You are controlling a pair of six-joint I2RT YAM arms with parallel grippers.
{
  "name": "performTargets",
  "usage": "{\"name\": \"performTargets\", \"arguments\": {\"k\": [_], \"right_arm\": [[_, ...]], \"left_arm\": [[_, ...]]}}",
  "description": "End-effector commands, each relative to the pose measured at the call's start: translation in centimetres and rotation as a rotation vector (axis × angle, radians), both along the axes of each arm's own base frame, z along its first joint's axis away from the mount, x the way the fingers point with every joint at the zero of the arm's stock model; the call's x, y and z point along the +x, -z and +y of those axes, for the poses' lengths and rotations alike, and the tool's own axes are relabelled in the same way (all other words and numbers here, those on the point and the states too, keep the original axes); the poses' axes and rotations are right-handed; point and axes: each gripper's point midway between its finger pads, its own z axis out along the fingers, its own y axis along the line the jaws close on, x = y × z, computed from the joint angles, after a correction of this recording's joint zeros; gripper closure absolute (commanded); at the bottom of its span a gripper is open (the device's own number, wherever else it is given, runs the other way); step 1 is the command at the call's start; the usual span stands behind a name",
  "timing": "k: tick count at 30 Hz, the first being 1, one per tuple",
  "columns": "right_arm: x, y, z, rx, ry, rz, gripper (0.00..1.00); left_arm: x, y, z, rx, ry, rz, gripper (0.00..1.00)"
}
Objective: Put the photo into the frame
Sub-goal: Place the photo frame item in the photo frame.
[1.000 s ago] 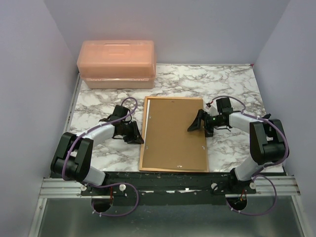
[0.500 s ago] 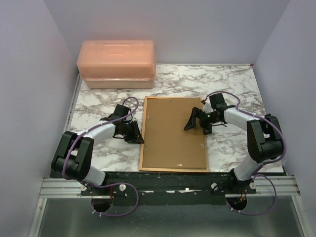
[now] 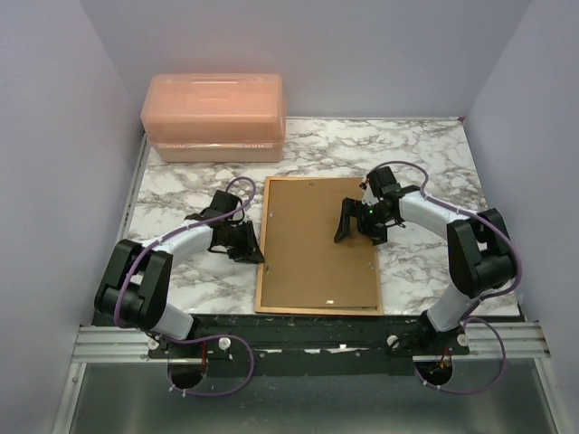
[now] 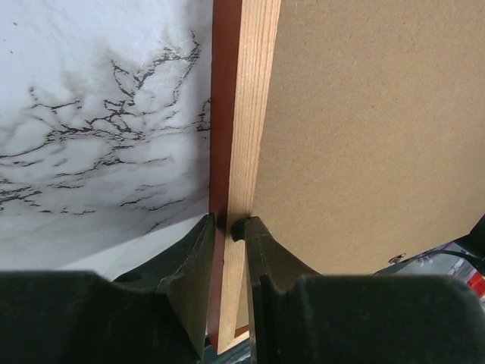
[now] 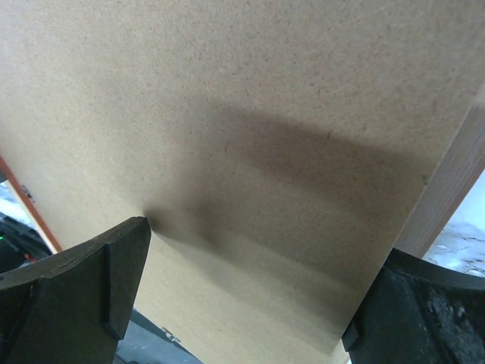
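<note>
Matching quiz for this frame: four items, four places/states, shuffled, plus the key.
Column 1
1. left claw
2. right claw
3. backing board
4. pink box

Column 2
A. at the far left of the table, by the back wall
B. shut on the left edge of the frame
C. open wide over the brown board
D. lying flat in the back of the frame

Pairs: 1-B, 2-C, 3-D, 4-A
</note>
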Motion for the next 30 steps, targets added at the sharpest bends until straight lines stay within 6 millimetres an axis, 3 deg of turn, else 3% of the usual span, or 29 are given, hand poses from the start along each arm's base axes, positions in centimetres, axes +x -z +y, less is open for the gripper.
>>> {"name": "performTargets", "arguments": {"k": [1, 8, 17, 30], "right_arm": [[0.2, 2.6, -3.0, -0.231, 0.012, -0.005, 0.0], [0.5, 2.3, -3.8, -0.356, 0.034, -0.031, 0.0], [0.0, 1.6, -3.4, -0.353, 0.044, -0.033, 0.0], [1.3, -2.3, -2.3, -0.276, 0.067, -0.13, 0.0]], "left_arm": [[-0.4, 2.6, 1.6, 0.132, 0.001, 0.009, 0.77], [-0.5, 2.7, 1.8, 0.143, 0.003, 0.012, 0.77], [-0.5, 2.8, 1.9, 0.151, 0.005, 0.011, 0.77], [-0.4, 2.6, 2.0, 0.154, 0.007, 0.005, 0.77]]}}
